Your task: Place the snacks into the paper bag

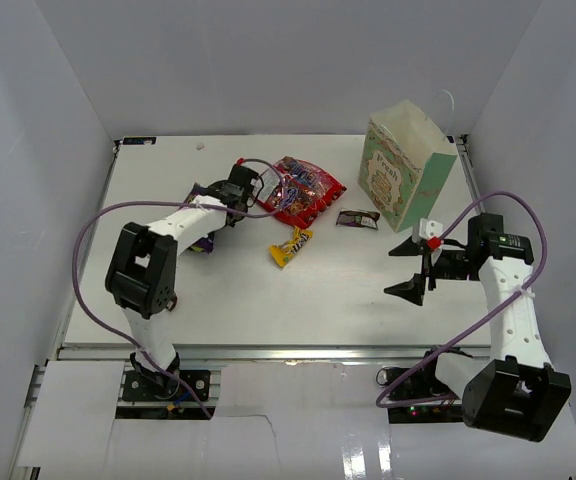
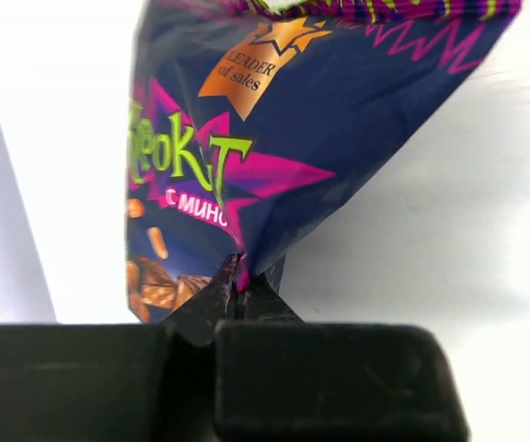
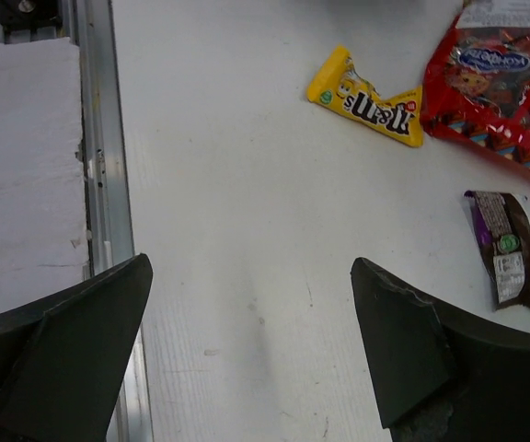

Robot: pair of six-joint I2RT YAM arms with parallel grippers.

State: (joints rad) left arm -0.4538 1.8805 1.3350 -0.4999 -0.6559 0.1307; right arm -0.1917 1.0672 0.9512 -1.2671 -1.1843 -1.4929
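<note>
My left gripper point(image 2: 239, 285) is shut on the corner of the purple-blue glossy bag point(image 2: 274, 129), which fills the left wrist view. From above, only a bit of that bag point(image 1: 204, 244) shows under the left arm at the table's left. The red crinkly candy bag point(image 1: 303, 190) point(image 3: 500, 83) lies mid-back. A yellow packet point(image 1: 291, 245) point(image 3: 366, 97) and a dark brown wrapper point(image 1: 357, 219) point(image 3: 509, 249) lie near it. The mint paper bag point(image 1: 405, 165) stands upright at the back right. In front of it, my right gripper point(image 1: 408, 270) point(image 3: 251, 265) hangs open over bare table, holding nothing.
White walls close in the white table point(image 1: 268, 300) on three sides. A metal rail point(image 3: 99, 138) runs along the table's near edge. Purple cables point(image 1: 88, 235) loop from both arms.
</note>
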